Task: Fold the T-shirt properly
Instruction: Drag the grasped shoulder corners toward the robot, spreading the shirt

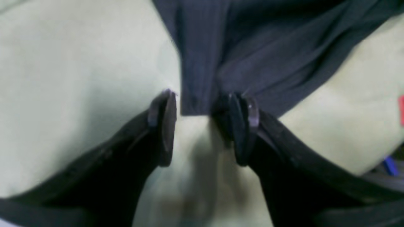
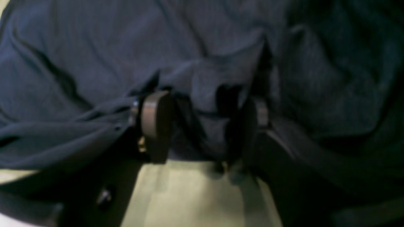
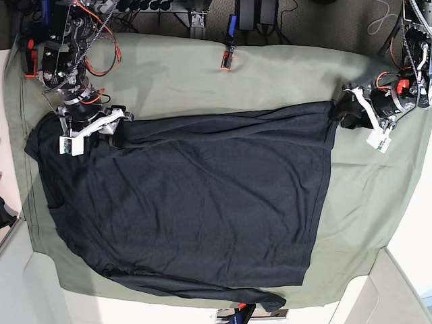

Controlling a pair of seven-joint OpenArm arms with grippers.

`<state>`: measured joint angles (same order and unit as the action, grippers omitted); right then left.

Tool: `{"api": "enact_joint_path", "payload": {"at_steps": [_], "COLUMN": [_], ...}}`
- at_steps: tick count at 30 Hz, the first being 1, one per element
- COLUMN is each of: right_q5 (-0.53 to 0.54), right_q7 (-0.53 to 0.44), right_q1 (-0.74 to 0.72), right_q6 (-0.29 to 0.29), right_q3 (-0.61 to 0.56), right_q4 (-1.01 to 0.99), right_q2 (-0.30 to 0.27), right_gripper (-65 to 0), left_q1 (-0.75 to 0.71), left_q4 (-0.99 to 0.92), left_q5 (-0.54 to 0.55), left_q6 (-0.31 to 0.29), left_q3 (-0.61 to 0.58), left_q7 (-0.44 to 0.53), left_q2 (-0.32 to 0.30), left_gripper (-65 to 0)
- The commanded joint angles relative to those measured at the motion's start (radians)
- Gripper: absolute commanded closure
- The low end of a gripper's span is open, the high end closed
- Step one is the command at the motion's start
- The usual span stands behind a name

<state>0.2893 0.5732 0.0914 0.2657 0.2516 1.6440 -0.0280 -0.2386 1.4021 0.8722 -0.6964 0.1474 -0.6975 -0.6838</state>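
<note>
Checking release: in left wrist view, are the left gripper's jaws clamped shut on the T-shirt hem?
No. The left gripper jaws stand apart, with the T-shirt corner loose between them over the green cloth.

Pale green cloth sheet (image 3: 175, 74), red clip (image 3: 225, 61)

Dark navy T-shirt (image 3: 196, 202) lying spread flat on a sage-green cloth (image 3: 270, 74), wrinkled, its top edge bunched into folds, one sleeve stretched along its bottom edge.
</note>
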Motion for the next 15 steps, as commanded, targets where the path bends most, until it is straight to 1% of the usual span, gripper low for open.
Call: {"api": "enact_joint_path", "payload": {"at_steps": [1,3,5,9,12,15], "right_q5": [0.013,0.013,0.013,0.013,0.005,0.006], "right_q7": [0.005,0.051,0.072,0.075,0.076,0.076], "right_q1": [-0.013,-0.010,-0.003,0.037,0.073,0.113], "right_q6": [0.004,0.003,0.003,-0.006,-0.035,-0.035], "right_q3": [0.004,0.006,0.014,0.035,0.069,0.140], "right_q4": [0.045,0.098,0.150,0.216,0.237,0.240], "right_q2": [-0.005,-0.005,-0.005,-0.005,-0.005,-0.005], "right_gripper": [-33.4,-33.4,-33.4,-33.4,-33.4,-33.4], "left_q1": [0.005,-0.009,-0.043,-0.130,-0.174,-0.189], "left_q4": [0.026,0.064,0.124,0.247,0.273,0.273], "left_q5": [0.036,0.062,0.067,0.069,0.090,0.097], "left_q6": [-0.002,-0.002,-0.002,-0.002,-0.002,-0.002], "left_q3": [0.019,0.042,0.073,0.145,0.176,0.181], "left_q7": [-0.028,-0.086,-0.088,-0.089,-0.088,-0.088], "left_q2": [-0.023,-0.023,-0.023,-0.023,-0.021,0.002], "left_gripper": [-30.5,-30.5,-30.5,-30.5,-30.5,-30.5]}}
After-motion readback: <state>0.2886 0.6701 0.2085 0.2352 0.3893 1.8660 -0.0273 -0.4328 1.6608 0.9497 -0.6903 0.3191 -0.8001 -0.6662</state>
